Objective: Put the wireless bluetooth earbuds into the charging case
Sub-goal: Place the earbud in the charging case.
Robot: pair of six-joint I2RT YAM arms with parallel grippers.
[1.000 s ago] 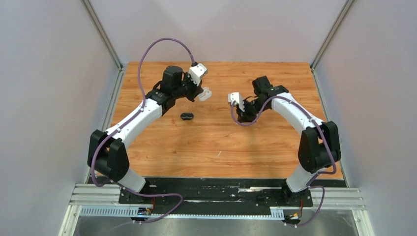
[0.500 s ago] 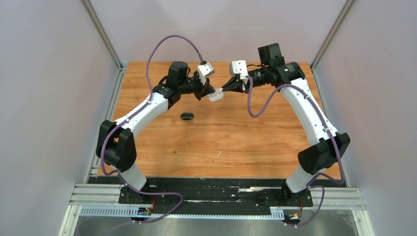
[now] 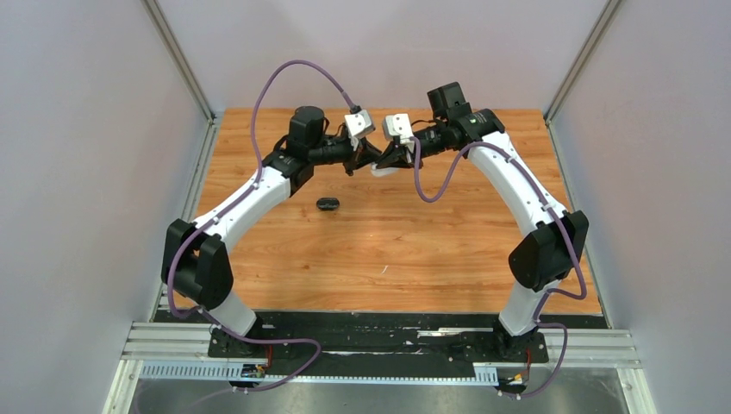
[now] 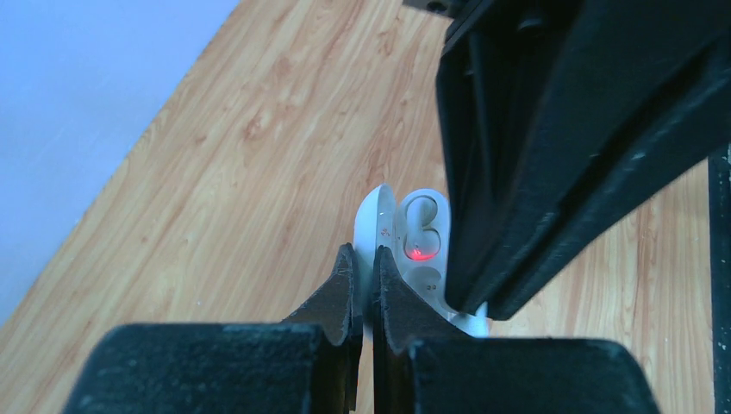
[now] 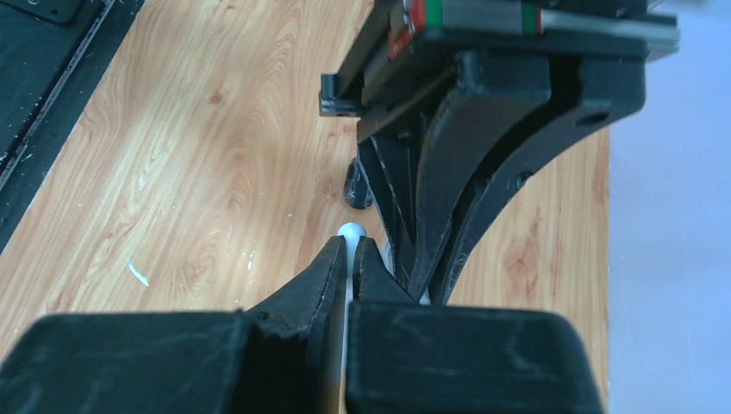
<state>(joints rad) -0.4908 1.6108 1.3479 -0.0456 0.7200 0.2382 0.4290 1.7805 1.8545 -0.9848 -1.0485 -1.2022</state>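
Grey walls (image 3: 86, 172) are closing in a wood-grain bench (image 3: 379, 259) on three sides, and both arms are reaching to about 12 o'clock of its middle, meeting there above the boards. At the left, the left arm (image 3: 250, 194) is arching inward. Just right of its forearm, at roughly 10 o'clock of the bench's middle, a black case (image 3: 328, 204) is lying alone, well apart from the work.

Next, the left fingers (image 4: 345, 293) are pressing together on the thin raised lid (image 4: 379, 228) of a white case (image 4: 427, 276), holding it off the bench with its hollow side facing the other arm. That hold is probably keeping the case propped wide and steady, so the pockets are facing whatever is coming in. One bud (image 4: 420, 237) is sitting in a pocket, with a red light glowing on it.

To the right, the right fingers (image 5: 332, 276) are nipping what looks to be a small white bud (image 5: 349, 231) at their tips, with almost no gap between them. They are pointing it at the case from 3 o'clock, close against the other arm's fingers. I am judging this to be the seating step for a second white bud. Whether it is touching its pocket I cannot tell, since the black fingers are hiding the contact. No black buds are showing.
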